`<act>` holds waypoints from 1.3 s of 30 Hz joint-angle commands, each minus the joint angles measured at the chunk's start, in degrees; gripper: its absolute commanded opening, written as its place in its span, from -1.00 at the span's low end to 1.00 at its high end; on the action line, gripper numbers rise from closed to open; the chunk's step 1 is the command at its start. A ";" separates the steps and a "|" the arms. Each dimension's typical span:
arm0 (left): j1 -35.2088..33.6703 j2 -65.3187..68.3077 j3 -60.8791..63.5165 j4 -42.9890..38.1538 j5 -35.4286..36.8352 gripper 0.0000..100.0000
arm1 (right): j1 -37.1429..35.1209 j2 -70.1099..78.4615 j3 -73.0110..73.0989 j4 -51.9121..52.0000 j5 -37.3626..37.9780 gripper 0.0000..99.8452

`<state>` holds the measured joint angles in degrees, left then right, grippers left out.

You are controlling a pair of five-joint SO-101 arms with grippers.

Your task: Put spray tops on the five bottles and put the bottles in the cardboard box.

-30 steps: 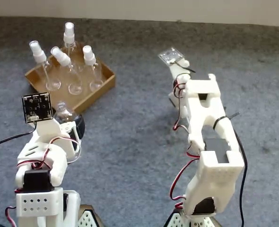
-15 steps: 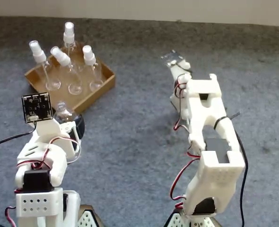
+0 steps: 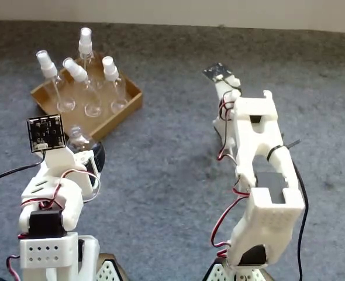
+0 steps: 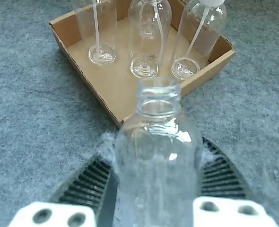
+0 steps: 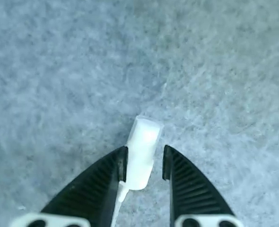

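Right hand (image 5: 144, 149) steeper now, spray top (image 5: 142, 142) between its fingers (image 5: 101, 182) (loosely)

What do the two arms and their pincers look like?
The left arm and right arm are white, blocky shells with black motors, looped red cables and a square camera board at each wrist. The left pincer and right pincer have black ribbed fingers.
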<state>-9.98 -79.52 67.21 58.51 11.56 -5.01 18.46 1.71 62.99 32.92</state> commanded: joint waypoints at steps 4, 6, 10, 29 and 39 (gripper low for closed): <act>0.84 -0.66 -0.57 -1.32 0.26 -0.95 | 0.57 -4.44 0.13 0.57 -0.70 -0.78; 0.84 -0.66 -0.57 -1.32 0.26 -0.95 | 0.57 -4.44 -0.22 0.57 -2.20 -0.78; 0.84 -0.66 -0.57 -1.32 0.26 -0.95 | 0.48 -4.44 -0.31 4.53 -4.04 -0.66; 0.84 -0.66 -0.57 -1.32 0.26 -0.95 | -6.20 -4.62 -28.53 38.55 -18.81 -0.59; 0.92 -0.66 -0.57 -1.32 0.26 -0.95 | -6.81 -22.46 -24.13 38.29 -18.81 -0.59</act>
<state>-9.98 -79.52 67.21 58.51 11.56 -10.99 5.45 -25.19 100.09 14.81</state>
